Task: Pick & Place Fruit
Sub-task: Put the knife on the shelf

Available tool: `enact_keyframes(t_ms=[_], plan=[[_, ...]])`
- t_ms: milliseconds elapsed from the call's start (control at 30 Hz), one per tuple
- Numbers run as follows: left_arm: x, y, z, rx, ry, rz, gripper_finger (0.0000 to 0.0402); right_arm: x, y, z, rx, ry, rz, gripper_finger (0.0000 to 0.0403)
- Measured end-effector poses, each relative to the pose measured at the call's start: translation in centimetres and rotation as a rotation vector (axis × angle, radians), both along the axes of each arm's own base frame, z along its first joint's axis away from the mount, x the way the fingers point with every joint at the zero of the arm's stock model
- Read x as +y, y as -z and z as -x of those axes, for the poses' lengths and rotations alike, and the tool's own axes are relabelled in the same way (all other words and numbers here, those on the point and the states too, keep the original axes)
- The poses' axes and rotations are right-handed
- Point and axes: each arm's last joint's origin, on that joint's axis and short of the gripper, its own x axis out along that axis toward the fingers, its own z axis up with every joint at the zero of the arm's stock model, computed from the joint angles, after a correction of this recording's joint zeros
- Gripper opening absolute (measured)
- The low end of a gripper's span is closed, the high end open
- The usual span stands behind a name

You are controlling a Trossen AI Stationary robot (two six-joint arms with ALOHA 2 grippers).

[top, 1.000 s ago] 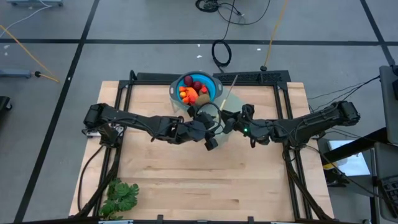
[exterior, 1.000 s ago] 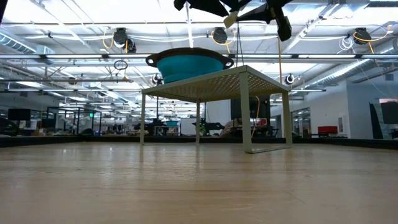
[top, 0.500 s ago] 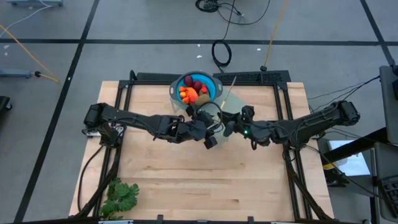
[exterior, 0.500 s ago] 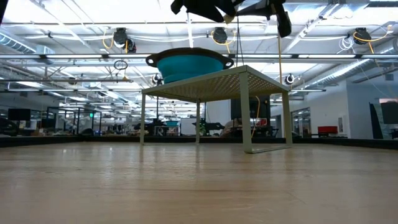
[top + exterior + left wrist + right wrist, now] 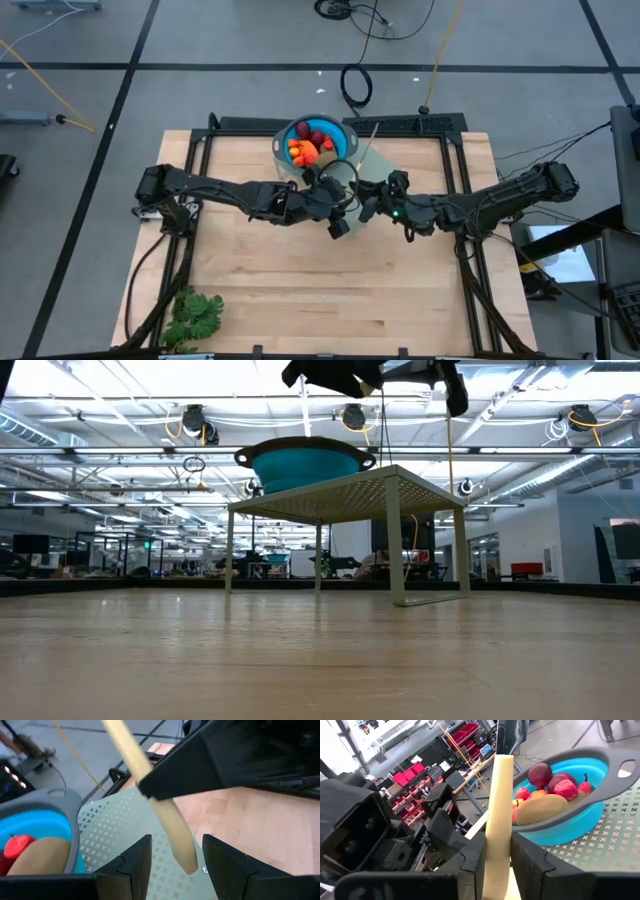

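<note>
The fruit (image 5: 311,145) lies heaped in a blue bowl (image 5: 343,142) with a grey rim. Dark red balls (image 5: 540,772), an olive-brown oval (image 5: 547,807) and small orange-red bits show in the right wrist view. The bowl stands on a pale green perforated stand (image 5: 378,170). My right gripper (image 5: 497,862) is shut on a pale yellow stick (image 5: 499,805) just near of the bowl. My left gripper (image 5: 172,865) is open beside it. Its fingers stand on either side of the stick's free end (image 5: 186,860), apart from it. My right gripper pinches the pale yellow stick (image 5: 497,851) between its two fingers, which lie across it. The stick is lifted clear above the stand. It runs out past the fingers toward the table's far edge. In the left wrist view its other end (image 5: 186,860) reaches down between my left gripper's fingers.
A leafy green bunch (image 5: 195,315) lies at the table's near left corner. The stand (image 5: 340,495) rises on thin legs over the wooden table (image 5: 300,290), with the bowl (image 5: 300,460) on its far left part. Both arms meet above the stand's near edge.
My left gripper has hardly moved. In the low view the stick's pale end, which showed between the grippers a second ago, is now hidden behind them.
</note>
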Motion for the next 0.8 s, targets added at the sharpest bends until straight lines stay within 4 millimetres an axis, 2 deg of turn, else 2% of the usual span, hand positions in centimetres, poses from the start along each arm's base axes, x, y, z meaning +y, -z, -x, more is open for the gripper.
enact_keyframes(t_ms=[367,567,800], plan=[[1.7,0.0,-0.3,0.02,0.061,0.023,0.0177,0.1,-0.2,-0.1,-0.002,-0.027,0.017,0.007],[1.9,0.1,-0.3,0.019,0.053,0.036,0.0174,0.1,-0.3,-0.1,-0.005,-0.028,0.027,0.007],[1.9,0.1,-0.2,0.025,0.058,0.031,0.0115,0.1,-0.3,-0.1,-0.008,-0.027,0.023,0.007]])
